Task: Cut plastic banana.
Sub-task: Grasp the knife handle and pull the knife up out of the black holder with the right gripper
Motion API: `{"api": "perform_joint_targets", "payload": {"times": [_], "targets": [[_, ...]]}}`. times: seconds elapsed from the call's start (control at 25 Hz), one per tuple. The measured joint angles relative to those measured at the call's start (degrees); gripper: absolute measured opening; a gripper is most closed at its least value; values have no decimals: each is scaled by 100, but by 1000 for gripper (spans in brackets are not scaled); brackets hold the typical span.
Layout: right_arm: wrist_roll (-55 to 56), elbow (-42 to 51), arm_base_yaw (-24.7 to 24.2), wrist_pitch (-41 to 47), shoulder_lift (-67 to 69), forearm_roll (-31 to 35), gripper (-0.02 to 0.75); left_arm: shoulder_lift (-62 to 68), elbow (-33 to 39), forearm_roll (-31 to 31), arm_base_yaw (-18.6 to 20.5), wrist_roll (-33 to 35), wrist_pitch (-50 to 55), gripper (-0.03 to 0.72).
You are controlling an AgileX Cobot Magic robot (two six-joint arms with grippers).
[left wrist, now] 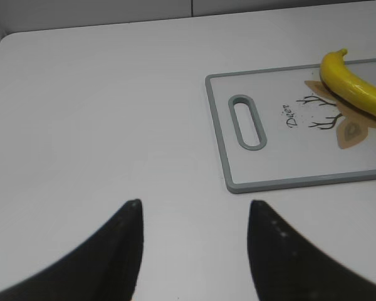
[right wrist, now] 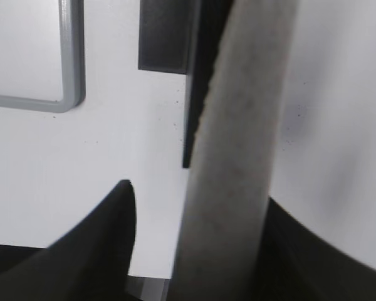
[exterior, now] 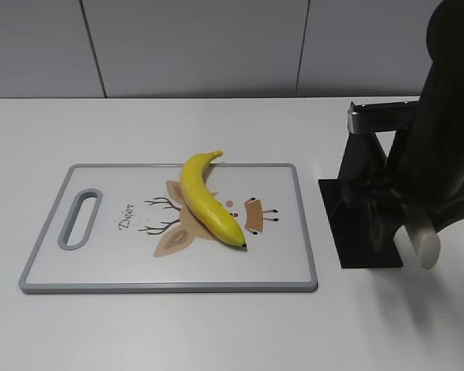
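The plastic banana [exterior: 207,199] is glossy yellow with a dark tip. It lies slantwise on the middle of the white, grey-rimmed cutting board [exterior: 54,274] and also shows in the left wrist view [left wrist: 357,91]. My right gripper [right wrist: 197,194] is at the black knife stand [exterior: 363,232], right of the board. Its jaws sit around the pale grey knife handle [right wrist: 238,157]. The handle rests against the right finger, with a gap to the left finger. My left gripper [left wrist: 194,204] is open and empty over bare table left of the board [left wrist: 288,182].
The board has a handle slot [exterior: 79,219] at its left end and a deer drawing under the banana. A metal part [exterior: 383,116] shows at the stand's top. A grey wall runs behind the white table.
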Motion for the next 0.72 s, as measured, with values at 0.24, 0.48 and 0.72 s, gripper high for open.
{"api": "perform_joint_targets", "payload": {"times": [0.24,0.48,0.72], "targets": [[41,0,-20,66,-5,-106,184,0,0,0,0,0,0,520],[41,0,-20,26,-144,-85,184,0,0,5,0,0,0,520],[51,4,-20,27,-525,-62,185,0,0,5,0,0,0,520]]}}
